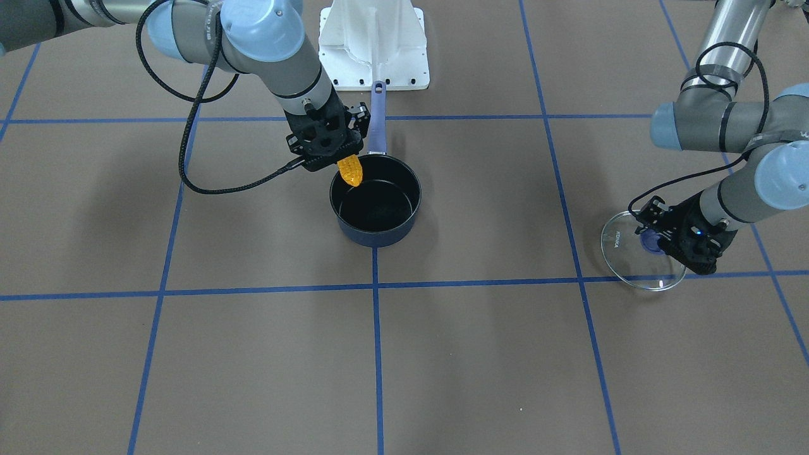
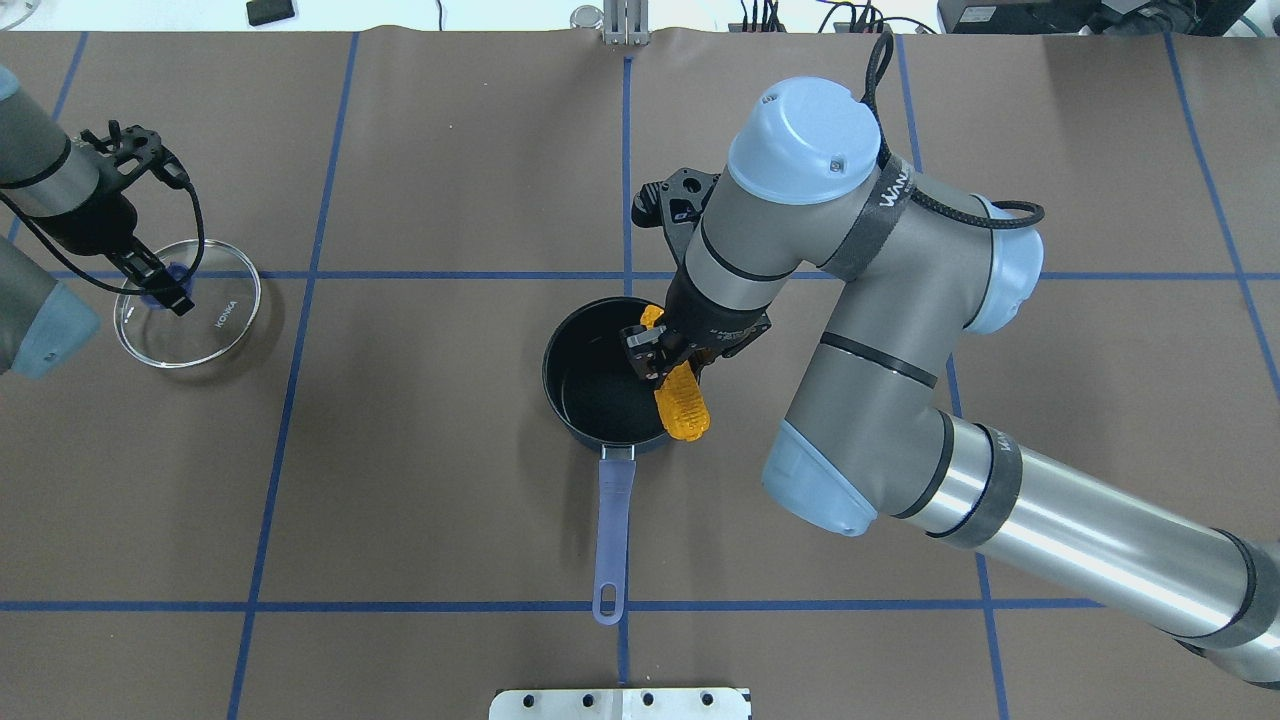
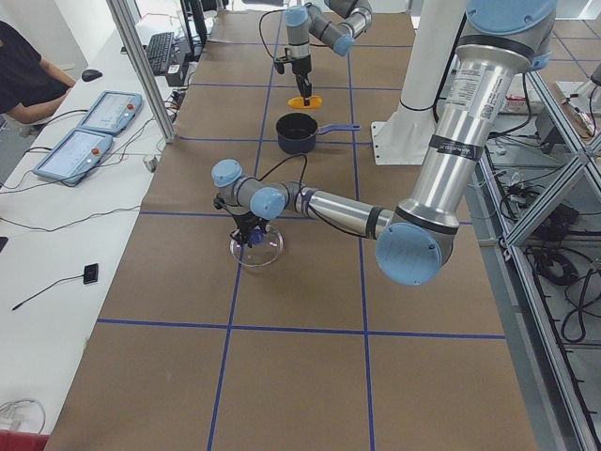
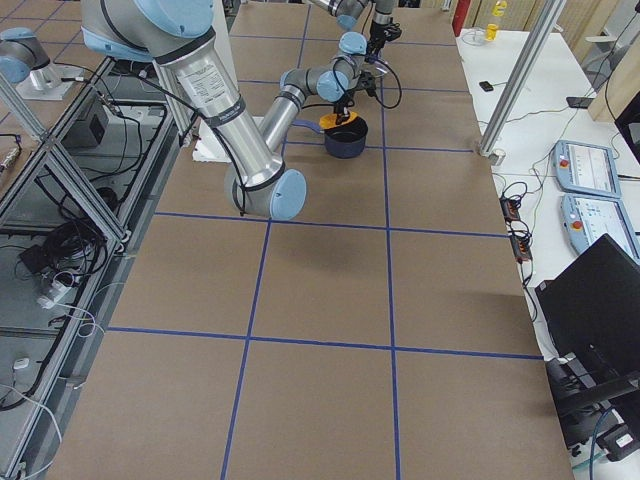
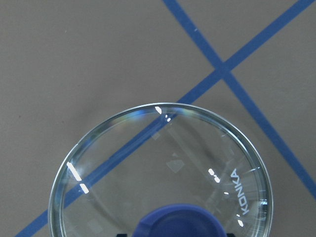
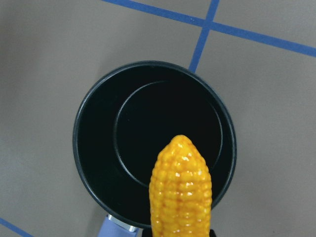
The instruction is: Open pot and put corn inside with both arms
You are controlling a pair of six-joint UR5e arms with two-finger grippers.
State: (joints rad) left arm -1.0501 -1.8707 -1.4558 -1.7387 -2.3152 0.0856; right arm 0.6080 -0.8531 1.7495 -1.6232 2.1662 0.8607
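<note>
Right arm (image 2: 880,330): grey cylindrical links, polished silver tube nearest the base plate (image 1: 373,44); light blue joint caps with small screws; black strap with white lettering.
Left arm (image 1: 727,120): same grey, silver and blue finish.
Cables (image 1: 181,165): black, braided, looped at each wrist.
Right end effector (image 2: 665,365): black perforated bracket.
Left end effector (image 2: 160,290): black.
Base plate: white, dark screw holes along its edge.

Brown table (image 1: 253,366) (blue-taped), pot (image 1: 377,208), glass lid (image 1: 622,253)
</note>
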